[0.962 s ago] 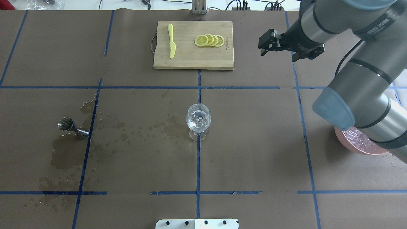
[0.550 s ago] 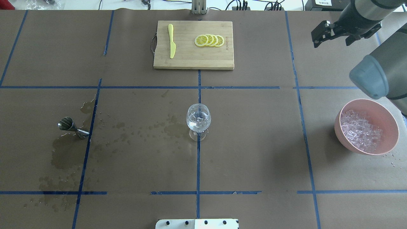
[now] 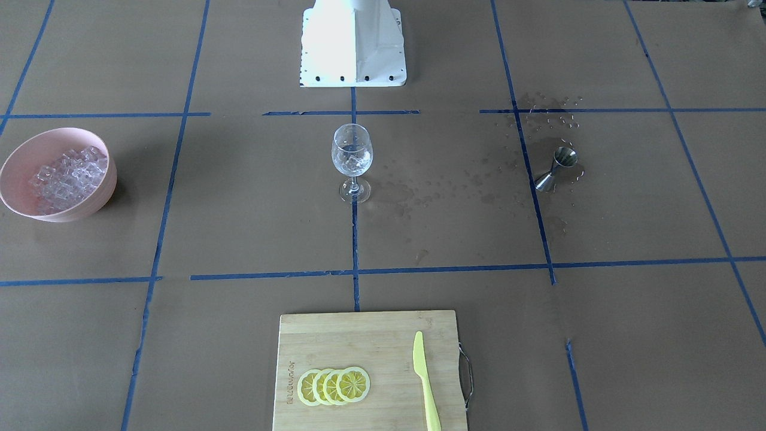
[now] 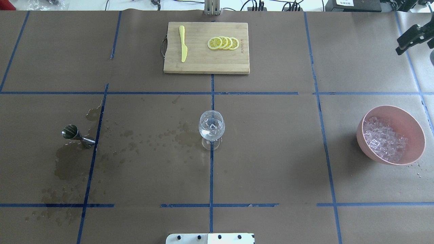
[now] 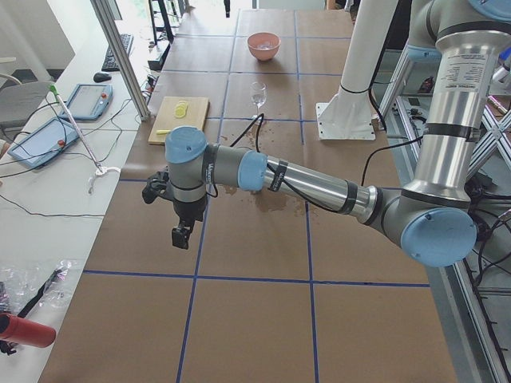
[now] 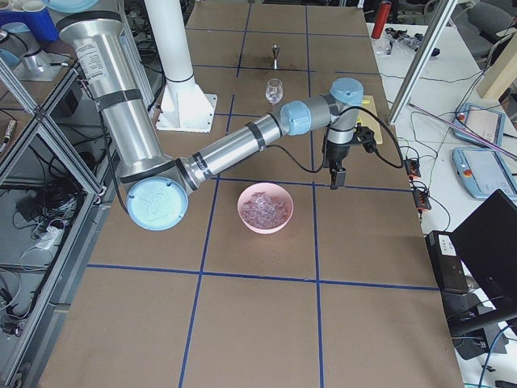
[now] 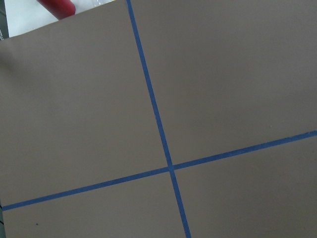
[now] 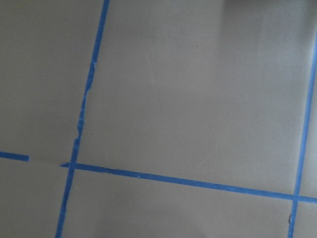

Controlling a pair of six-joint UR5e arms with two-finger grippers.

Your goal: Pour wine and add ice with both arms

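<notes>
- The left gripper [image 5: 182,237] hangs pointing down over bare brown table at the far left end; I cannot tell whether its fingers are parted.
- A metal jigger [image 4: 76,135] sits among wet stains [image 4: 67,166].
- A wine glass [image 4: 211,128] stands upright at the centre, with a few clear cubes inside.
- A pink bowl [image 4: 415,134] on the right holds the ice [image 4: 385,142].
- The right gripper [image 4: 410,37] hangs beyond the bowl at the table's edge; its fingers stand wide open.

A robotics lab: a table covered in brown paper [image 4: 271,152] gridded with blue tape lines [image 4: 211,176], a white bolted robot pedestal [image 3: 353,42], and, out beyond the left gripper [image 5: 182,237], grey tablet-like teach pendants [image 5: 86,101] on a white bench [image 5: 56,187].
</notes>
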